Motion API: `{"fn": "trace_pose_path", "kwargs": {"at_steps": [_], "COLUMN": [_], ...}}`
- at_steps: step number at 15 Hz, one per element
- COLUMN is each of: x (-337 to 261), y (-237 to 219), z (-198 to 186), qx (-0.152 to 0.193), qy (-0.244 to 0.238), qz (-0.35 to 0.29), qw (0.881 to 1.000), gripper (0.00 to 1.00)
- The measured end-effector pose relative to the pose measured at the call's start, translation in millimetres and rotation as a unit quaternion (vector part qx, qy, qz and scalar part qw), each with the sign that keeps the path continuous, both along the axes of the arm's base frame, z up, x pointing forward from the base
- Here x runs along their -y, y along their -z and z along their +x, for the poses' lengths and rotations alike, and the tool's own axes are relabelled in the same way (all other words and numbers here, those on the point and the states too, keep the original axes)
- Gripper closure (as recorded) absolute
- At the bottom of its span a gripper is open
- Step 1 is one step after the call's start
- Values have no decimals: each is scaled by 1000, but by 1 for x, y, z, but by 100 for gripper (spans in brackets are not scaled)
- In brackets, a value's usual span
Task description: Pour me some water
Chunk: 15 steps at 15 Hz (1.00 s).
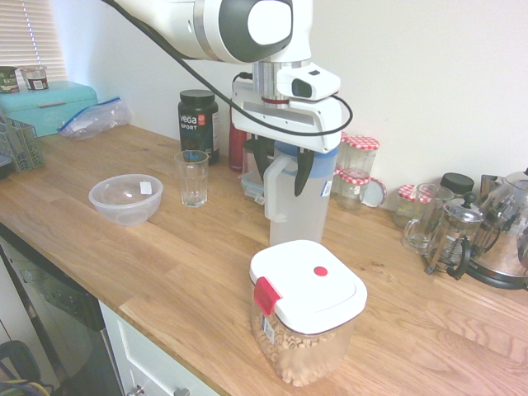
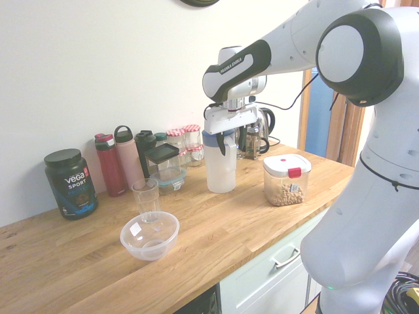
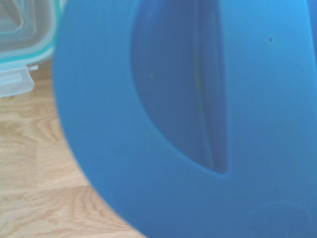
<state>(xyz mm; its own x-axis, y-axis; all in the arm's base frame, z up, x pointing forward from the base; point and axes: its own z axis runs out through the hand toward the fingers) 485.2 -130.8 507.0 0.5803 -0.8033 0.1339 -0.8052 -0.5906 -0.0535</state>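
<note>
A translucent water pitcher (image 1: 299, 210) (image 2: 220, 173) with a blue lid and a white handle stands upright mid-counter. My gripper (image 1: 279, 169) (image 2: 222, 139) has come down over its top. One dark finger sits on each side of the handle, still apart, and I cannot tell whether they touch it. The blue lid (image 3: 148, 124) fills the wrist view from very close. An empty clear drinking glass (image 1: 192, 177) (image 2: 145, 195) stands upright on the counter, well apart from the pitcher.
A clear plastic bowl (image 1: 125, 198) (image 2: 150, 235) lies near the glass. A food container (image 1: 305, 309) (image 2: 285, 180) with a white lid and red latch stands in front of the pitcher. Bottles (image 2: 110, 163), a Vega tub (image 1: 198, 120), jars (image 1: 361, 157), a French press (image 1: 454, 235) and a kettle (image 1: 511, 239) line the wall.
</note>
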Motion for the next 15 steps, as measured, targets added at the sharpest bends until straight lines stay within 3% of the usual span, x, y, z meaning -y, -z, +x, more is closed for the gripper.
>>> {"fn": "trace_pose_path", "kwargs": {"at_steps": [15], "x": [-9], "y": [1], "z": [18], "qx": [-1], "qy": [-20], "qz": [-3], "qw": [1000], "gripper": [100]}}
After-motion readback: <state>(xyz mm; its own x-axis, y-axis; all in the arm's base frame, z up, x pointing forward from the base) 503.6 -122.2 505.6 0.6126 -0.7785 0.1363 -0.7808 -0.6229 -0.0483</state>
